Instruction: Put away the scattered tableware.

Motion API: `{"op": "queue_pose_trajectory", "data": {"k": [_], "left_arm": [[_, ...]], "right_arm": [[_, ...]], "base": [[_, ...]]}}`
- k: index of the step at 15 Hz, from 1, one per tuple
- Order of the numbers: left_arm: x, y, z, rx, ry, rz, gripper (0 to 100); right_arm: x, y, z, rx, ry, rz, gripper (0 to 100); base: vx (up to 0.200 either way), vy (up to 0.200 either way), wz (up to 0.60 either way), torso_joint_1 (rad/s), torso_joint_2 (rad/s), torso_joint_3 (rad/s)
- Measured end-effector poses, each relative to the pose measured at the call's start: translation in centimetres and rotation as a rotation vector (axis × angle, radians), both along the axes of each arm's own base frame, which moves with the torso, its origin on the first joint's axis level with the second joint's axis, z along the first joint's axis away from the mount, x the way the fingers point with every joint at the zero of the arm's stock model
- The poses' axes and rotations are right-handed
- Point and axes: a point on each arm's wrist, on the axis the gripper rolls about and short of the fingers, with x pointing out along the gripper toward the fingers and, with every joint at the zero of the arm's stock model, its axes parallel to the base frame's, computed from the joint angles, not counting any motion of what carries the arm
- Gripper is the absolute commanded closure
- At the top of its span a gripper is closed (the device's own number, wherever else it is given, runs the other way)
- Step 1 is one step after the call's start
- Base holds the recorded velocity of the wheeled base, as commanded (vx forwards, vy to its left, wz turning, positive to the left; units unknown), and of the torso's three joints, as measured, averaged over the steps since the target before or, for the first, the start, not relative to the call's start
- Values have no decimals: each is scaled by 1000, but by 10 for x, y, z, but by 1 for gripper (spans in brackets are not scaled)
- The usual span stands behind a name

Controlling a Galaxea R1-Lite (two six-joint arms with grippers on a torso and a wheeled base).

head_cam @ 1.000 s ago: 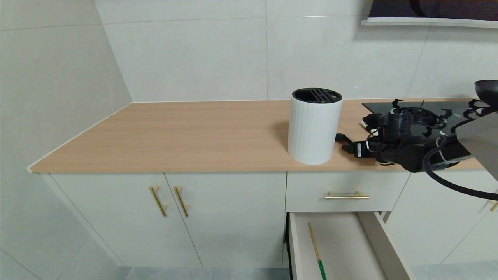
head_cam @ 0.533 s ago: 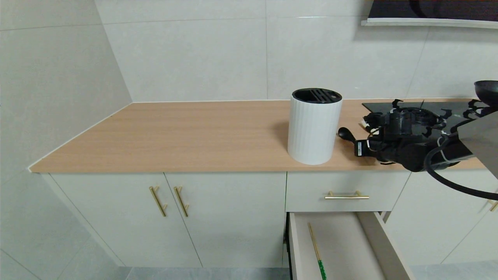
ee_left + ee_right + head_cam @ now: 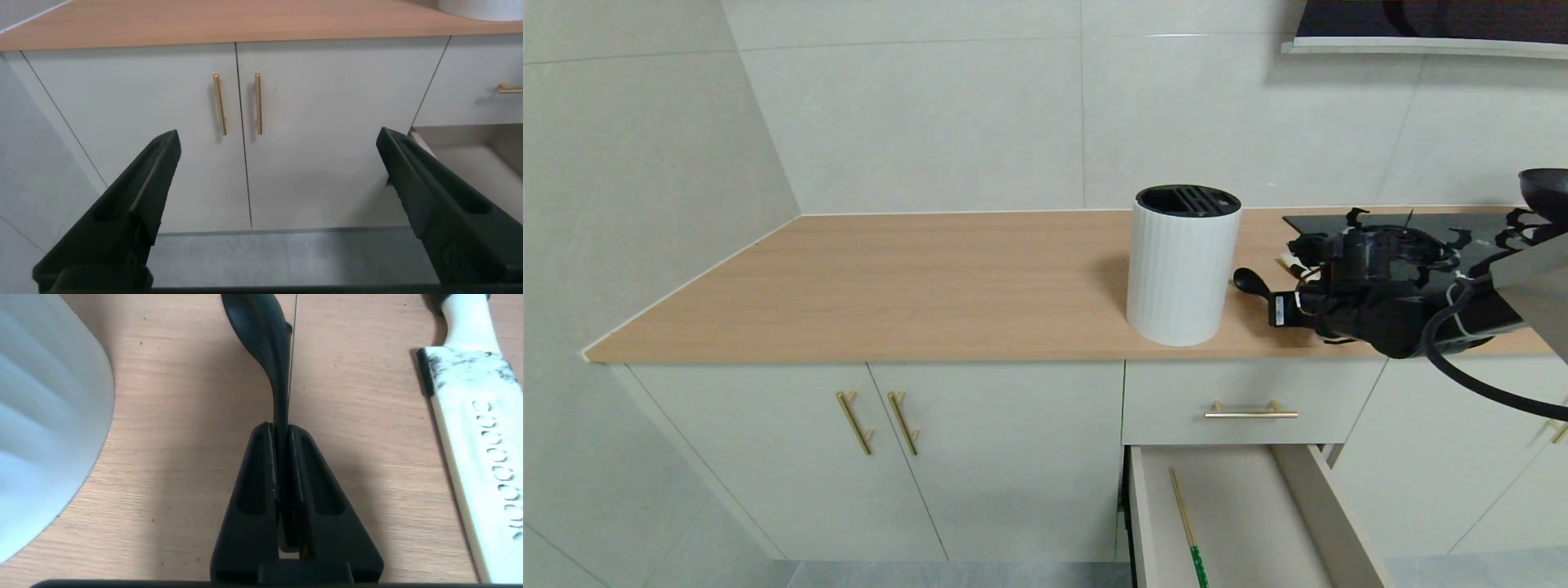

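Fingers of my right gripper (image 3: 282, 439) are clamped on the slim black spoon (image 3: 271, 343), its long axis running straight out from them, bowl toward the white ribbed cylindrical holder (image 3: 1183, 265) just beside it on the counter (image 3: 931, 278).
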Motion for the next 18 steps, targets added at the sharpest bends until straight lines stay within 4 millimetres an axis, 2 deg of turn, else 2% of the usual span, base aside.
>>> {"op": "queue_pose_trajectory", "data": {"k": [5, 8, 11, 15, 18], "left_arm": [[0, 0, 0, 0, 0, 0, 0], [0, 0, 0, 0, 0, 0, 0], [0, 0, 0, 0, 0, 1, 0], [0, 0, 0, 0, 0, 0, 0], [0, 0, 0, 0, 0, 0, 0]], "right_arm": [[-18, 4, 12, -20, -2, -49, 100], [-47, 10, 17, -29, 34, -61, 100], [-90, 20, 29, -1, 55, -67, 100], [-160, 22, 30, -7, 111, -41, 100], [-188, 16, 26, -9, 137, -33, 100]], "base": [[0, 0, 0, 0, 0, 0], [0, 0, 0, 0, 0, 0], [0, 0, 0, 0, 0, 0], [0, 0, 0, 0, 0, 0], [0, 0, 0, 0, 0, 0]]}}
